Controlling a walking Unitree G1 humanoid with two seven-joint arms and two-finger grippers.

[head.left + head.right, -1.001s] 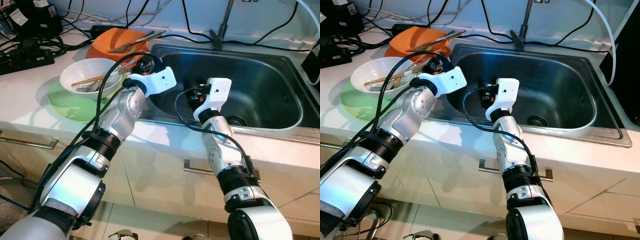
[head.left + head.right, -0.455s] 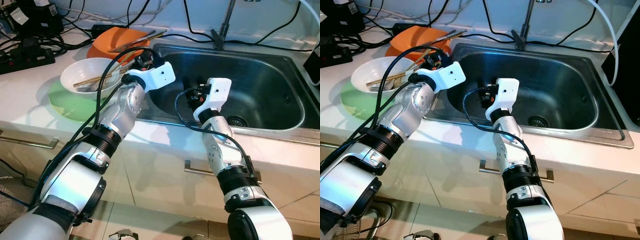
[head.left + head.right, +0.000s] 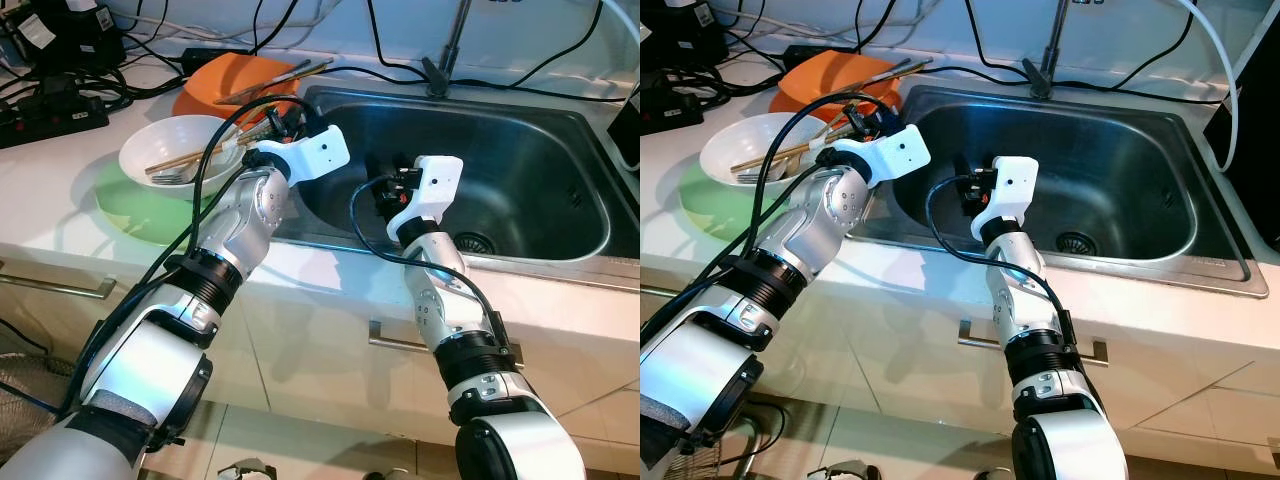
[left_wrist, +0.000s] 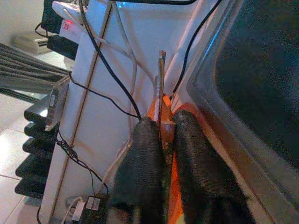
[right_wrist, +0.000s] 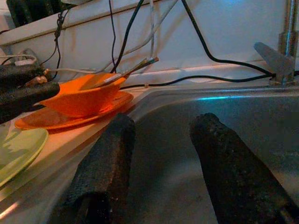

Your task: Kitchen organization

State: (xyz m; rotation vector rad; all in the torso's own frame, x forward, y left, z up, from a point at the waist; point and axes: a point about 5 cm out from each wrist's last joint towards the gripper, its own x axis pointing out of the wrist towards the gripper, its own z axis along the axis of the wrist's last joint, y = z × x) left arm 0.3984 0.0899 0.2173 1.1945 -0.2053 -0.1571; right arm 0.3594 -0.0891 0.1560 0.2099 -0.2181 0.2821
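My left gripper [image 4: 162,122] is shut on a thin wooden chopstick [image 4: 161,79], whose end sticks out past the fingertips. It hovers at the sink's left rim, between the white bowl [image 3: 180,150] and the orange bowl [image 3: 240,80]. The white bowl sits on a green plate [image 3: 125,205] and holds chopsticks and a fork. More utensils lie in the orange bowl, which rests on an orange plate. My right gripper [image 3: 383,195] is open and empty, just above the left part of the steel sink [image 3: 530,170].
A faucet [image 3: 445,50] stands behind the sink, and the drain [image 3: 472,242] is at the basin's front. Black cables and a power strip [image 3: 55,110] crowd the counter's back left. Cabinet fronts with handles lie below the counter edge.
My left gripper has barely moved, still closed on the chopstick. The right arm has stayed where it was.
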